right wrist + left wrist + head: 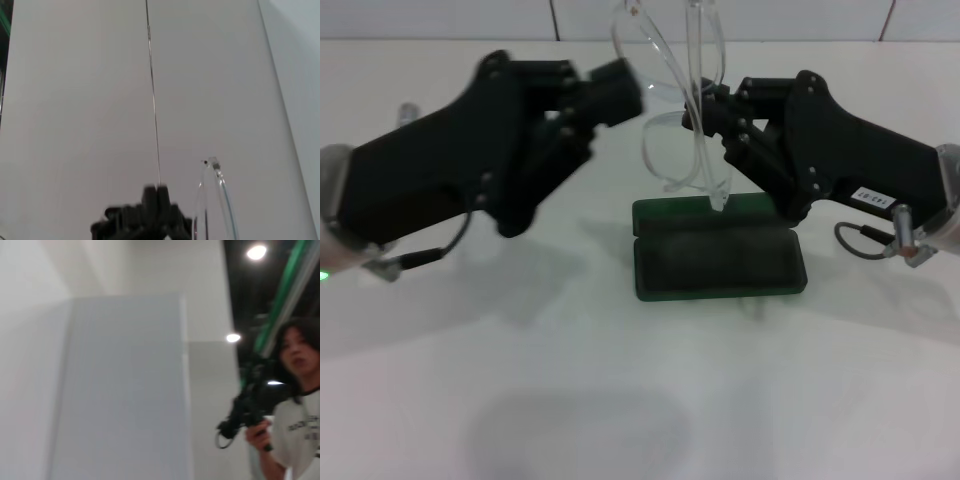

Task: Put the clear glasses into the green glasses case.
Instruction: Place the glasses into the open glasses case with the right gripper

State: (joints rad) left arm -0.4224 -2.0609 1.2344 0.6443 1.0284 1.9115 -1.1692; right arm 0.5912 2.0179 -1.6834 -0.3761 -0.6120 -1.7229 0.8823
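Hanging upright above the desk, the clear glasses [685, 110], a fully transparent plastic wraparound pair with thin curved arms, are pinched by the right end effector [705, 108], whose black fingers are closed on the frame near the hinge of one arm; the right wrist view shows a clear arm tip [214, 165] rising beside the closed fingers [156, 196]. One clear arm points down so that its tip hangs just over the rear edge of the green glasses case [718, 248], a dark green rounded-rectangular hard case lying open with its grey felt lining up, which suggests the glasses are being lined up for lowering in. The left end effector [610, 90] hovers just beside the glasses at similar height, its black fingers nearly closed, probably ready to steady or fold the frame. The white desk [620, 400] carries the case.
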